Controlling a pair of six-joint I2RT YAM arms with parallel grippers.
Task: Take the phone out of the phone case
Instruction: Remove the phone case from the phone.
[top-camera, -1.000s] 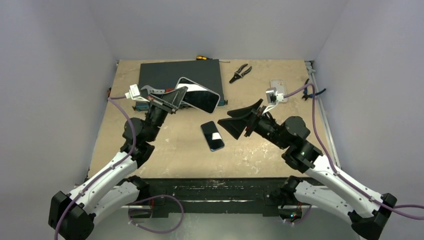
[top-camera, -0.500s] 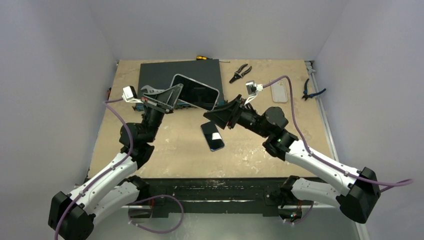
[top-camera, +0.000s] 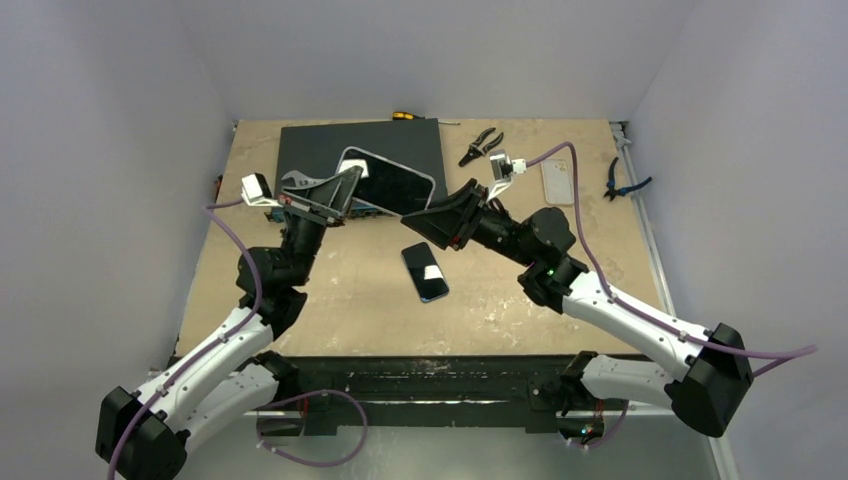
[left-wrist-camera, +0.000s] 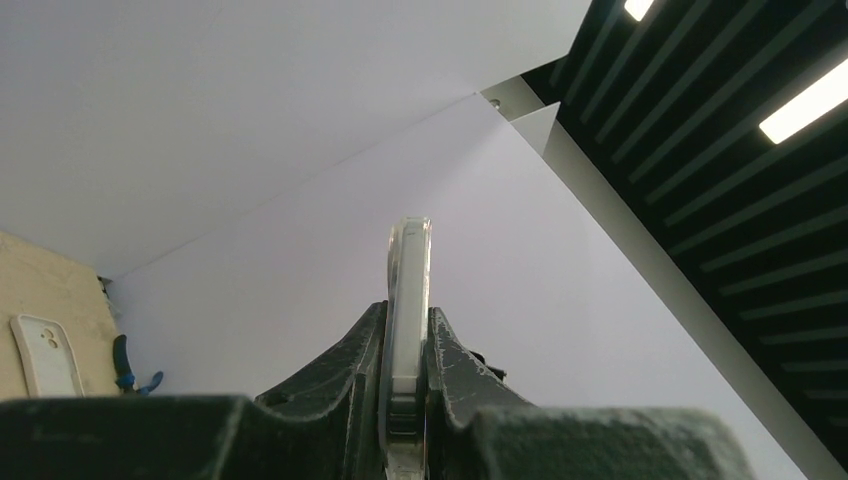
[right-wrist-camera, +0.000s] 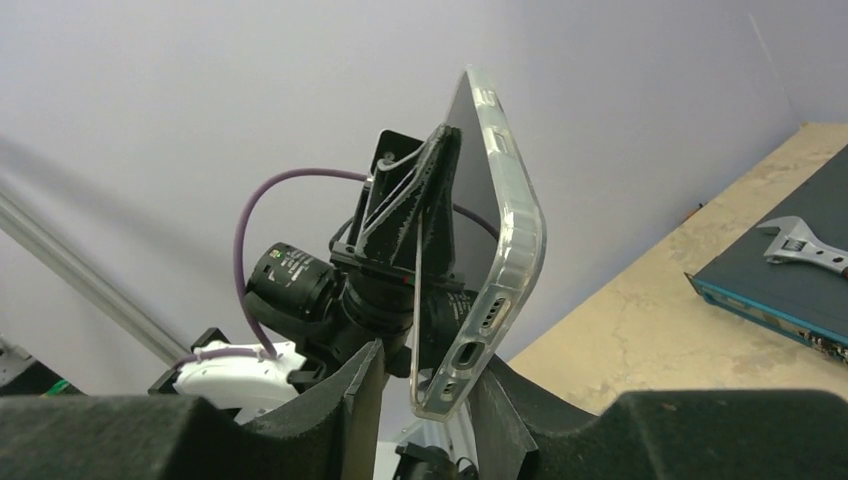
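Currently we hold the phone case (right-wrist-camera: 520, 235), with the phone (top-camera: 390, 182) inside, in the air over the far-left part of the tabletop (top-camera: 350, 290), above a dark panel (top-camera: 320, 145). Our left gripper (top-camera: 343, 197) is clamped tight on its left end. The long axis runs left to right, slanting nearer toward the right gripper (top-camera: 445, 215), so the right arm meets the port end head-on. Its jaws stand partly closed either side of that end; we cannot tell whether they press on it. The next move likely turns on that axis.
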